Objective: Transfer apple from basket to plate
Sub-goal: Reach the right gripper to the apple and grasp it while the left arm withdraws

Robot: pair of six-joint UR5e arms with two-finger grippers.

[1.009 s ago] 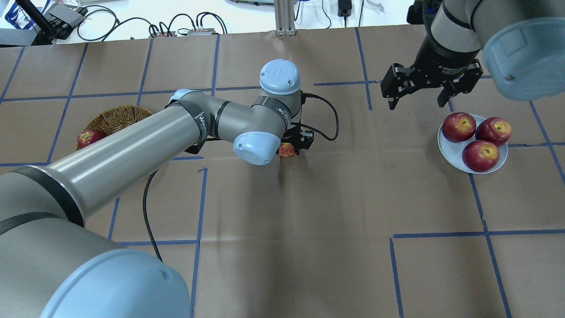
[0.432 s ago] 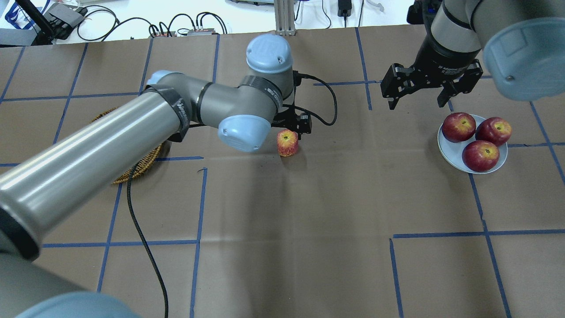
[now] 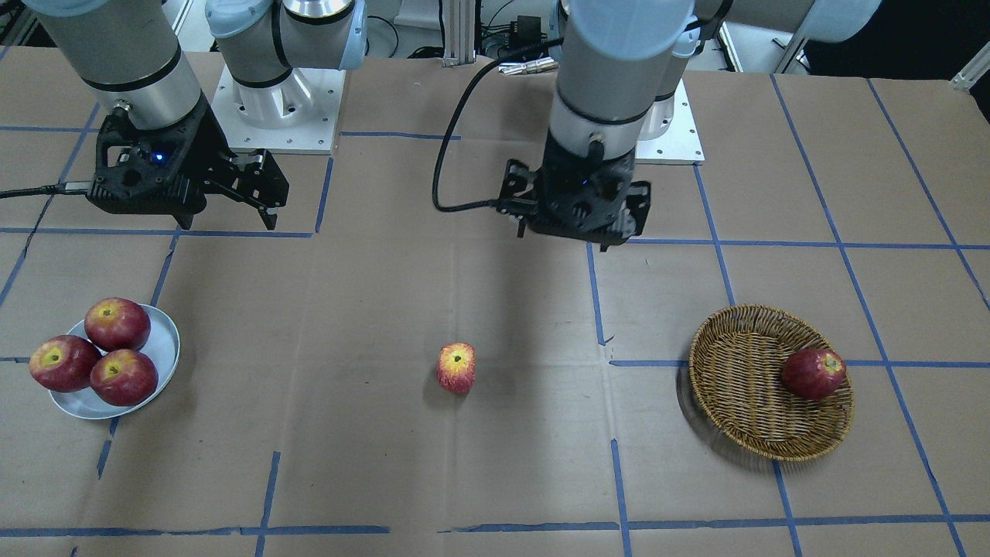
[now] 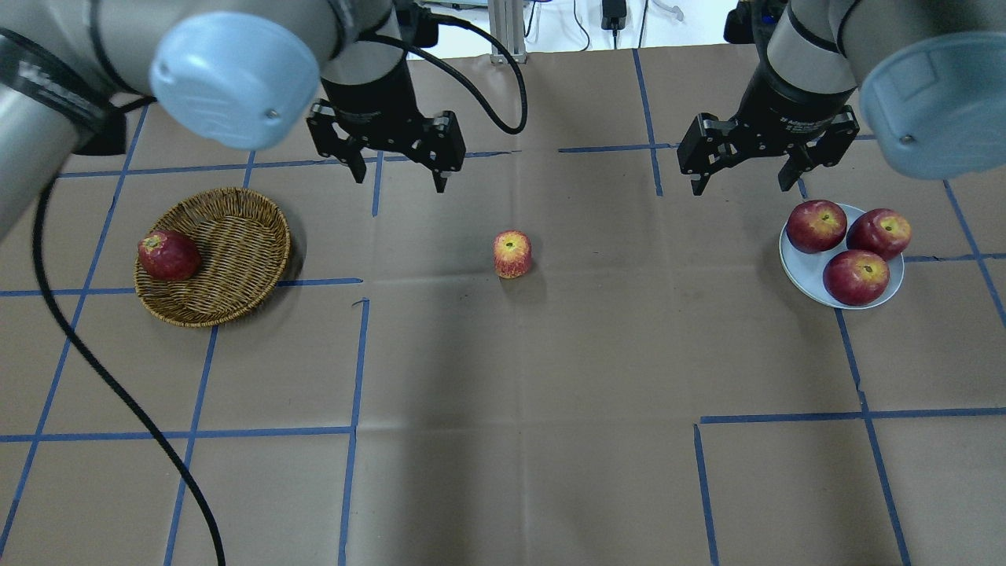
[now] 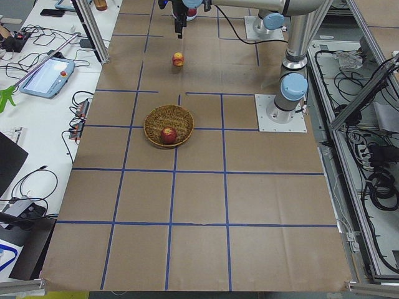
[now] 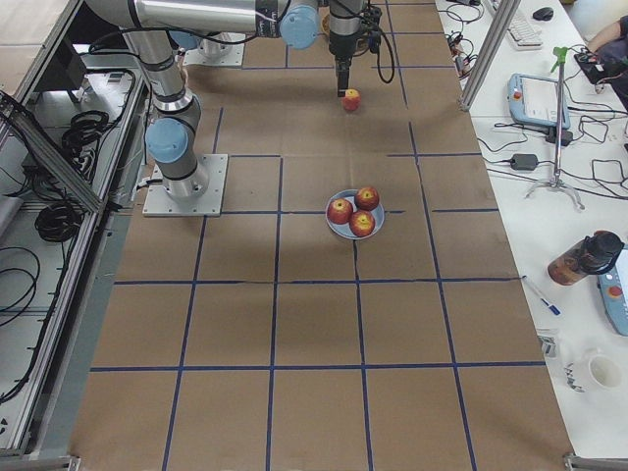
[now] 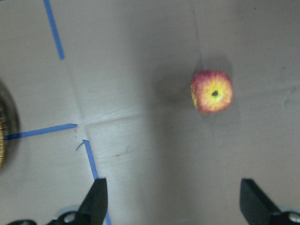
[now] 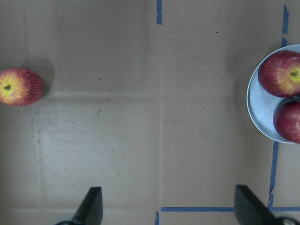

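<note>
The apple (image 4: 512, 254) with the yellow-orange blush stands alone on the brown paper at mid-table; it also shows in the front view (image 3: 456, 368) and the left wrist view (image 7: 212, 92). My left gripper (image 4: 399, 181) is open and empty, raised beyond the apple and a little to its left. The wicker basket (image 4: 236, 236) lies at the left and holds one dark red apple (image 4: 167, 255). The pale plate (image 4: 798, 275) lies at the right with three dark red apples. My right gripper (image 4: 741, 189) is open and empty, above the table just left of the plate.
The left arm's black cable (image 4: 94, 369) trails over the table's left side. Blue tape lines cross the paper. Cables and gear lie beyond the far edge (image 4: 330, 47). The right wrist view shows the apple (image 8: 19, 86) far left and the plate's rim (image 8: 255, 110).
My left gripper has let go of the apple at mid-table, lifted and drawn away to the far left. The basket is now uncovered. The right arm has not moved.
</note>
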